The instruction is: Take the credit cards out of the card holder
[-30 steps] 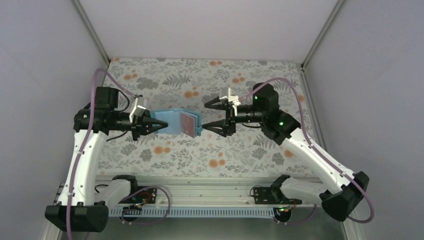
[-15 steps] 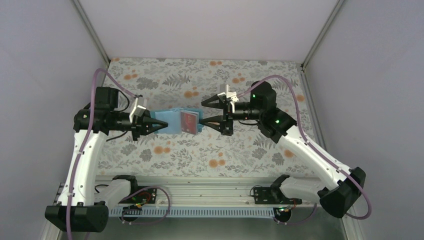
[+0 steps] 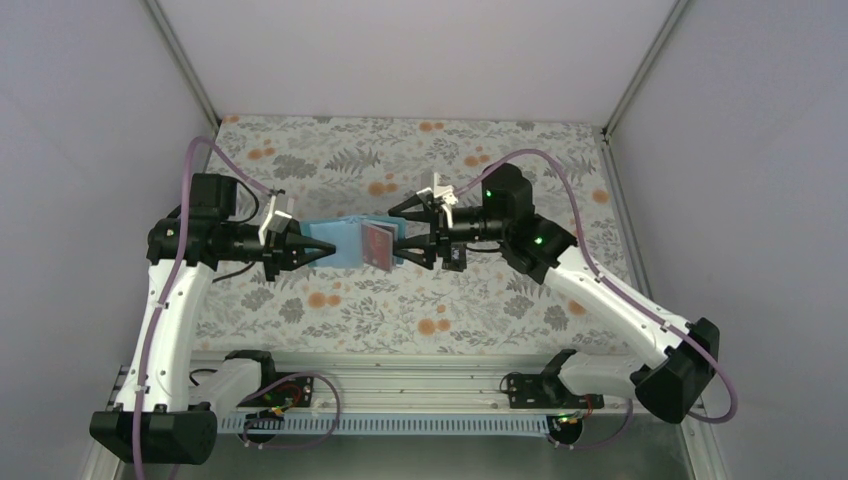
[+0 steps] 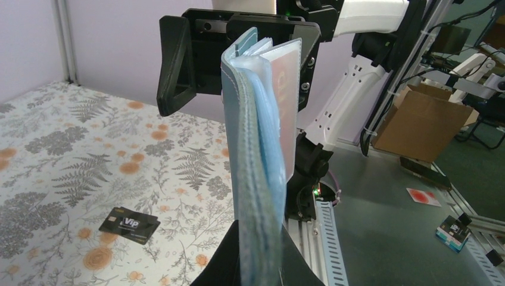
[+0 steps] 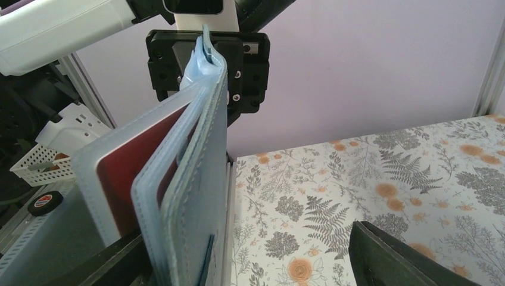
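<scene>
One card is all that shows inside the small teal-blue folding card holder [image 3: 345, 243]: a smooth, flat, bright red card [image 5: 134, 179] seated in a pale-blue pocket. The left claw [image 3: 322, 249] is clamped tight on one end of the holder and carries it in the air above the cloth. The right claw [image 3: 395, 232] stands wide and grips nothing. Its two black wedge-shaped fingers [image 5: 387, 256] flank the holder's free end, which sits close to one finger and well apart from the other. A black card [image 4: 130, 224] with pale lettering lies flat on the fern-and-orange-flower cloth [image 4: 59, 131], below and to one side of the left claw. A pale card [image 4: 424, 196] with a red disc lies on the grey surface past the table's rail, well apart from both claws. The risk, as I judge it, is that closing the right claw from here pinches the pocket leaves and cover along with the card. A pull would then tug the whole holder against the left claw's narrow bite and could twist it or drag it free. The card looks slick and thin and the leaves soft and floppy, so a shallow bite may also slip off. The holder looks like matte, stitched, soft leatherette, with lighter and slightly glossy inner leaves fanned apart.
</scene>
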